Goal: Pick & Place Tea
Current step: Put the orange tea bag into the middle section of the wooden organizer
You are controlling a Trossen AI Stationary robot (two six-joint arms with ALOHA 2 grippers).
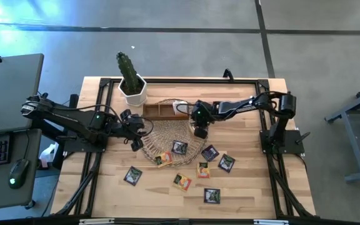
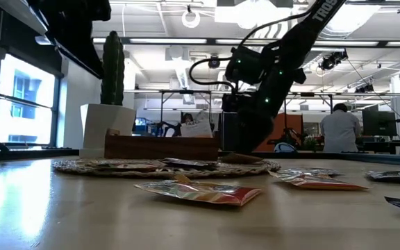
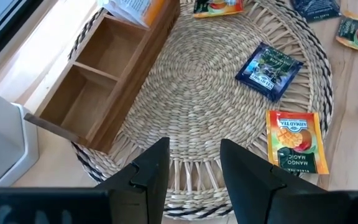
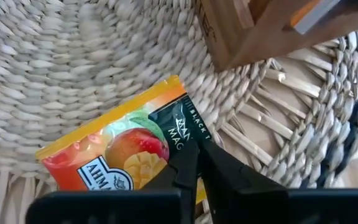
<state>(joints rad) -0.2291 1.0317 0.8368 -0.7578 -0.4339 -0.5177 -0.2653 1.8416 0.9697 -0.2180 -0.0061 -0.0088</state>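
Observation:
Several tea sachets lie flat around the round wicker mat (image 1: 167,134): a dark one (image 1: 179,147) on the mat, an orange one (image 1: 163,159) at its near rim, others (image 1: 212,195) on the wood. My right gripper (image 4: 194,171) is low over the mat's right part beside the wooden box (image 1: 164,110), shut on an orange mango sachet (image 4: 114,152). My left gripper (image 3: 194,168) hovers open over the mat's left rim, touching nothing. The dark sachet (image 3: 270,70) and a mango sachet (image 3: 297,140) show ahead of it. My right gripper pinches the mango sachet between its two fingers at the dark green end (image 4: 182,127), near a corner. The fingers (image 4: 225,171) come from above, slanting down. The sachet's orange end reaches out over the wicker weave; whether it rests on the mat I cannot tell.
A white pot with a cactus (image 1: 132,87) stands at the box's left end. A white-and-orange sachet (image 1: 180,106) stands in the box. Black frame rails (image 1: 99,125) run along the table's sides. Bare wood lies at the near left (image 1: 99,194). People show in the room beyond (image 2: 339,128).

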